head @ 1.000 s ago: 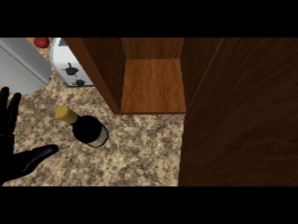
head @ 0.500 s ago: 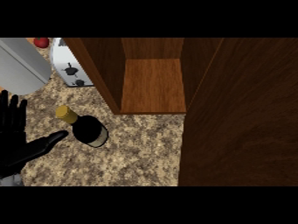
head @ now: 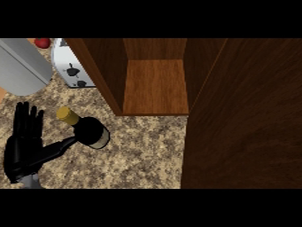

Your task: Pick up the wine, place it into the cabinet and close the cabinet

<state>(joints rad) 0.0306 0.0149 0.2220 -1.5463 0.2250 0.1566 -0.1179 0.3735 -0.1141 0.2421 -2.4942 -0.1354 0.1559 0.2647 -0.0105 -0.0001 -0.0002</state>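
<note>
Head view showed the left hand (head: 24, 148), fingers open, had closed in until its thumb touched the wine (head: 87, 131); grasp not yet made.

You have a speckled, stone-look worktop (head: 146, 150), matt and granular in pattern. The cabinet (head: 156, 84) and its door (head: 251, 111) show dark wood grain with a low sheen. The wine (head: 87, 131) reads as dark glossy glass with a yellow-gold top. The toaster (head: 71, 71) looks smooth and white. The hand (head: 25, 148) is matt black.
</note>
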